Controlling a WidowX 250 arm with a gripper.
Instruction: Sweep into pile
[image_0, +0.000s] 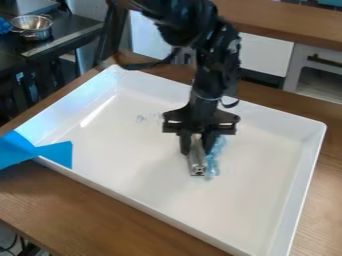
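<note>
1. Black gripper (196, 144) clamped on metal bar (198, 159), lower end down, likely for sweeping.
2. Blue bits (214, 159) just beside bar, on tray (274, 165); placed to be pushed.
3. Fainter bits (149, 118) farther back, probably need gathering.
4. Blue tape (55, 152) at tray corner, presumably anchors it to table (87, 212).

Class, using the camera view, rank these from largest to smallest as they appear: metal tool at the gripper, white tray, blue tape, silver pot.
1. White tray
2. Blue tape
3. Silver pot and metal tool: too alike to rank, and the pot stands farther from the camera.
</note>
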